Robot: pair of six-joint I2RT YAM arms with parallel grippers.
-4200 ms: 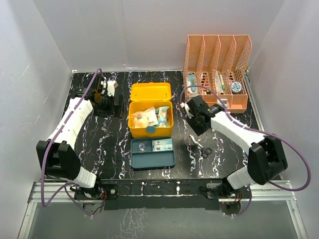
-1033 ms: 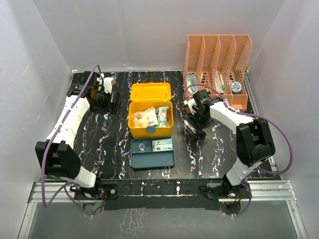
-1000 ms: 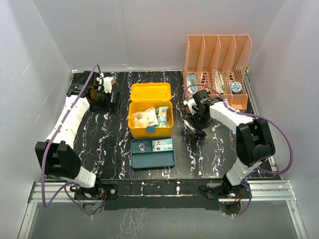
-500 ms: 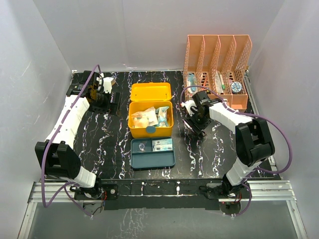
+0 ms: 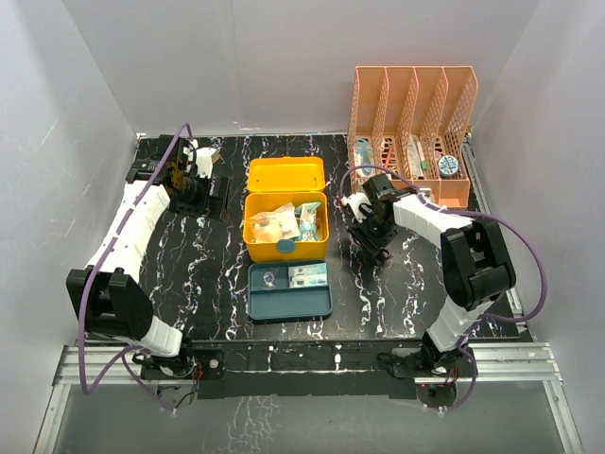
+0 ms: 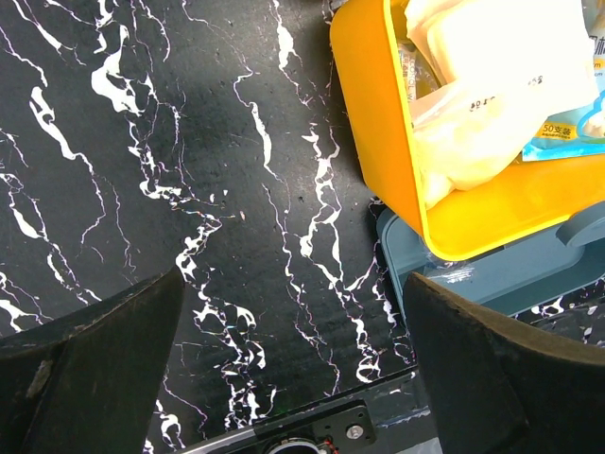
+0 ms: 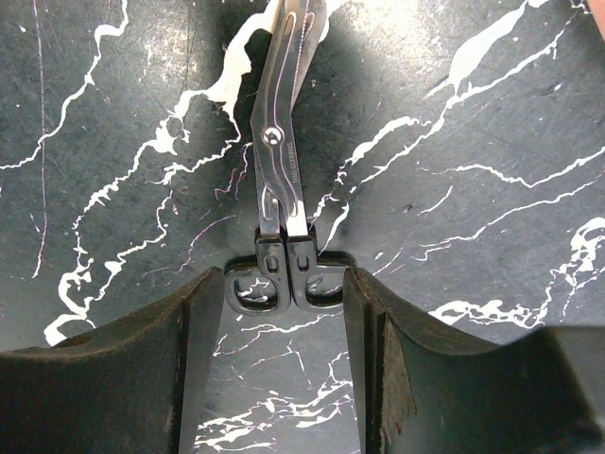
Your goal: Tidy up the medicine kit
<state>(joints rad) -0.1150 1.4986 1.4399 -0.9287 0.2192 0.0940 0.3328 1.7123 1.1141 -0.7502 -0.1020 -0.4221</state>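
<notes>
The medicine kit [image 5: 286, 248] is a yellow box with its lid [image 5: 285, 175] raised and packets inside. Its teal insert tray [image 5: 289, 301] lies on the table in front of it. Silver scissors [image 7: 279, 142] with black handle loops lie flat on the black marbled table, right of the kit. My right gripper [image 7: 284, 284] points down over them [image 5: 371, 248], its fingers closing in on the outer sides of both loops. My left gripper [image 5: 210, 194] hovers left of the kit, wide open and empty [image 6: 293, 284]; its view catches the box's corner [image 6: 378, 123] and the tray [image 6: 492, 284].
An orange mesh file rack [image 5: 411, 132] with several supplies in its slots stands at the back right, close behind the right arm. White walls enclose the table on three sides. A metal rail [image 5: 302, 364] runs along the near edge.
The right gripper's jaws have opened wider and are now closing on the scissors' handle loops, and its wrist has shifted slightly left. The left arm has not moved.
</notes>
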